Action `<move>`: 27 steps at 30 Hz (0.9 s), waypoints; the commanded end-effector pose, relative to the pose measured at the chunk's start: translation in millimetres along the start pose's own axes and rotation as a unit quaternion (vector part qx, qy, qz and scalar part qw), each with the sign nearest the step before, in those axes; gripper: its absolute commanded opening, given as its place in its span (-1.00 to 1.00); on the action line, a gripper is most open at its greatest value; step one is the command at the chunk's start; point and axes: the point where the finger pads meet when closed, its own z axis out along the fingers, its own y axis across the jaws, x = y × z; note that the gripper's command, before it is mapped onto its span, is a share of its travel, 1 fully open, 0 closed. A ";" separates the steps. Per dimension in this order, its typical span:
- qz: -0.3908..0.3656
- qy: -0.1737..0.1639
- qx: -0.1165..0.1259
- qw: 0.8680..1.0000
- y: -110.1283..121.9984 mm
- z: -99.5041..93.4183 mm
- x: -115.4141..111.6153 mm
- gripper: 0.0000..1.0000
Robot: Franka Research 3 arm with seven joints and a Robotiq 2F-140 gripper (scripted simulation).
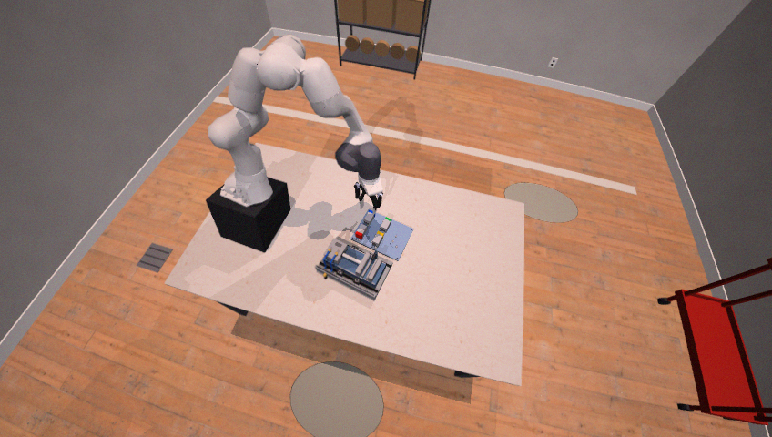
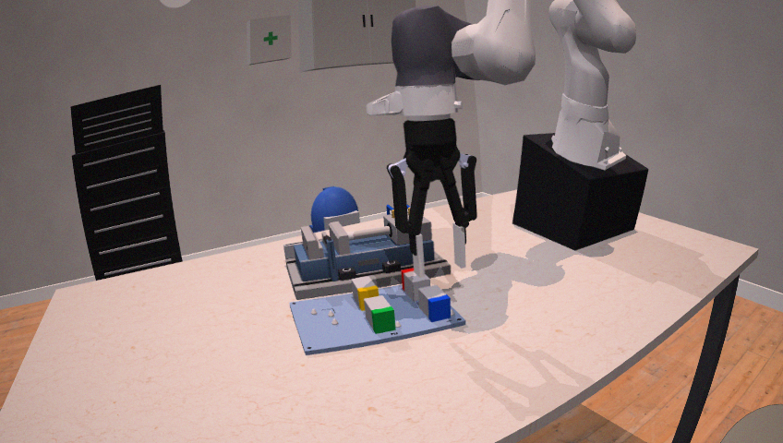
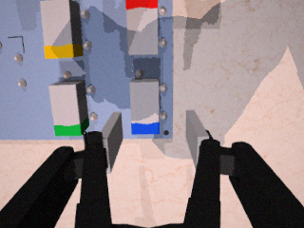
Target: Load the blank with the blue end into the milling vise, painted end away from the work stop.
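Plainly, the pincer [image 1: 368,201] [image 2: 438,262] [image 3: 154,124] is spread, nothing between its tips, above the desk [image 1: 449,270] [image 2: 220,351] [image 3: 266,157]. On the infeed plate [image 1: 403,232] [image 2: 324,334] [image 3: 106,76], near a corner, lies the grey blue-ended blank [image 1: 369,218] [image 2: 434,303] [image 3: 144,104], boxy, partly shadowed. The wrist view cuts off the red-ended blank [image 1: 360,232] [image 2: 415,284] [image 3: 142,30]; its underside is hidden.

The blank with the blue end [image 1: 369,218] [image 2: 434,303] [image 3: 144,102], a grey block (its painted face a solid blue), is lying flat on the infeed plate near a corner, its blue end facing away from the vise and its plain end pointing toward the red-ended blank.
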 end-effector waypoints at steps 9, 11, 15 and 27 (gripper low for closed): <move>0.006 0.000 0.009 1.000 -9.6 -11.3 2.5 -0.19; 0.006 0.000 0.009 1.000 -9.6 -11.3 2.5 -0.19; 0.006 0.000 0.009 1.000 -9.6 -11.3 2.5 -0.19; 0.006 0.000 0.009 1.000 -9.6 -16.3 3.9 -0.19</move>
